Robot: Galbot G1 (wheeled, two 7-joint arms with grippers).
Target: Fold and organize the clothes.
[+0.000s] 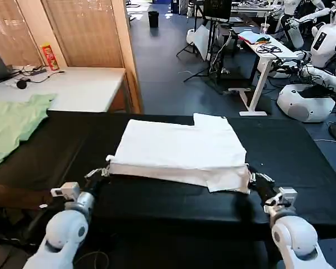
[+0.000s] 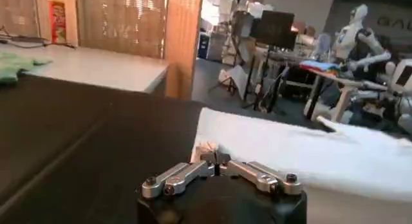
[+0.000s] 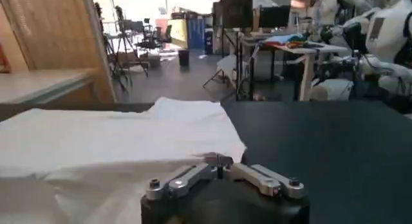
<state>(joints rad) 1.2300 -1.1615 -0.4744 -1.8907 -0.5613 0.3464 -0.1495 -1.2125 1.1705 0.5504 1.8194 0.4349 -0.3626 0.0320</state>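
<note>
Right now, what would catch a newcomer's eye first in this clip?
The white T-shirt, partly folded, lies mid-way across the black table. The left gripper pinches its near left corner and the right gripper its near right corner. A pale green garment lies off to the far left.

The white T-shirt (image 1: 182, 148) lies folded on the black tabletop (image 1: 302, 162), roughly at its middle. Plain white cloth faces up, no print showing. Its near edge is a thick, doubled fold, with a lower layer sticking out at the near right corner. A small flap juts out at the far edge.
</note>
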